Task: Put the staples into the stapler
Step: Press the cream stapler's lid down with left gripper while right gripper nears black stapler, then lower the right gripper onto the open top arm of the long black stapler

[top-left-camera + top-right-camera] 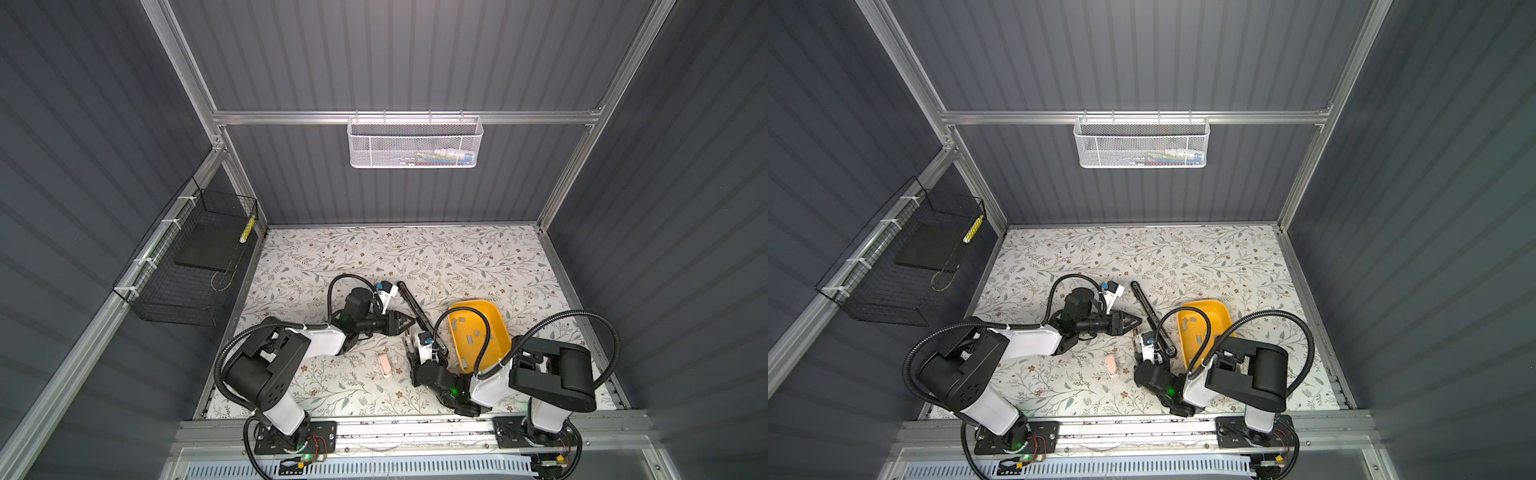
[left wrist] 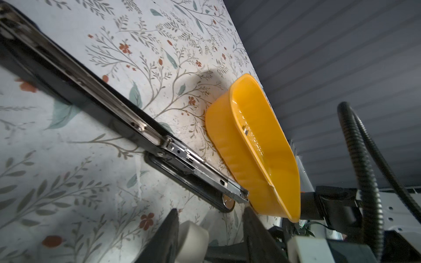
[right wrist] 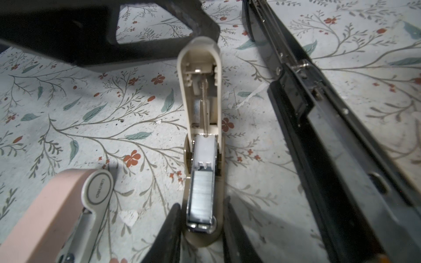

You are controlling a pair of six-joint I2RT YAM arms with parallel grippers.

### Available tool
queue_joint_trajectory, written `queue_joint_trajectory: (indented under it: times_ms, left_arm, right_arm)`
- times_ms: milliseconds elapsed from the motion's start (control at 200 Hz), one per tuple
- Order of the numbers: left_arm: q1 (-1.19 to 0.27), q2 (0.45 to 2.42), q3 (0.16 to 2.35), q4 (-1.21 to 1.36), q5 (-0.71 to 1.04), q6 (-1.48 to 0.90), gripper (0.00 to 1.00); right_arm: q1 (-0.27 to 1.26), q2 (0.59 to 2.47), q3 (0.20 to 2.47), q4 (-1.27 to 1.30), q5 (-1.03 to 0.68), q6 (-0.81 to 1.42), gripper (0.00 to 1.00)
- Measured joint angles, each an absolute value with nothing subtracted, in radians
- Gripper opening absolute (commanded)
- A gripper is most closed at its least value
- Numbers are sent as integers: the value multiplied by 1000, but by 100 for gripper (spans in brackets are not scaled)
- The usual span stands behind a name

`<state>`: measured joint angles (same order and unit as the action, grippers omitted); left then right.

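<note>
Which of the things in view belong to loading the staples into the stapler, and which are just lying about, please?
Belonging: beige stapler, open, staple strip in its channel; yellow tray of loose staples; right gripper straddling the beige stapler.
Lying about for now: pink stapler; long black stapler, open; white mesh basket; black wire basket.

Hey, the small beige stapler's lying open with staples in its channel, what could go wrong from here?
The right end effector flanks the small beige plastic stapler; a skewed squeeze could twist it and spill the grey metal staple strip. The left end effector sits by the open lid and might snap it down crookedly. The long black metal stapler lies close enough to be bumped.
</note>
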<state>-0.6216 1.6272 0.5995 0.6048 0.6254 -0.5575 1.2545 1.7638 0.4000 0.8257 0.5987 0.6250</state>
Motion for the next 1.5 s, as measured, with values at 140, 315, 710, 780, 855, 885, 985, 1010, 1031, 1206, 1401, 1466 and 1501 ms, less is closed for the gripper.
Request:
queue_joint_trajectory:
  times_ms: [140, 315, 710, 780, 855, 885, 985, 1010, 1031, 1206, 1401, 1466, 1501]
  left_arm:
    - [-656, 1622, 556, 638, 651, -552, 47]
    - [-707, 1614, 491, 679, 654, -552, 45]
    - [-748, 1634, 416, 818, 551, -558, 36]
    - [-750, 1645, 413, 844, 533, -560, 36]
    - [-752, 1648, 410, 855, 516, -561, 35]
    - [-753, 1648, 410, 855, 511, -561, 35]
    - [-754, 1648, 410, 855, 493, -560, 35]
    - [-754, 1648, 410, 855, 489, -560, 35]
    - [-754, 1648, 410, 855, 487, -560, 35]
    - [-762, 1649, 410, 859, 467, -558, 34]
    - [-765, 1658, 406, 879, 459, -558, 34]
    - [-763, 1657, 403, 881, 440, -553, 33]
    - [-759, 1657, 403, 881, 426, -553, 33]
  right_arm:
    - [1251, 1768, 393, 852, 589, 628, 24]
    - [1240, 1768, 386, 870, 569, 635, 25]
    - [1231, 1729, 323, 923, 511, 628, 33]
    - [1232, 1702, 300, 918, 496, 627, 33]
    - [1232, 1668, 281, 897, 489, 627, 33]
    - [1232, 1651, 274, 886, 487, 627, 32]
    - [1232, 1579, 262, 838, 485, 621, 28]
    - [1232, 1558, 262, 828, 486, 622, 27]
    - [1232, 1542, 262, 818, 485, 619, 26]
    - [1232, 1409, 279, 724, 494, 607, 24]
    - [1219, 1413, 352, 653, 494, 594, 19]
    - [1206, 1443, 367, 654, 493, 597, 16]
    - [1200, 1463, 375, 657, 493, 601, 16]
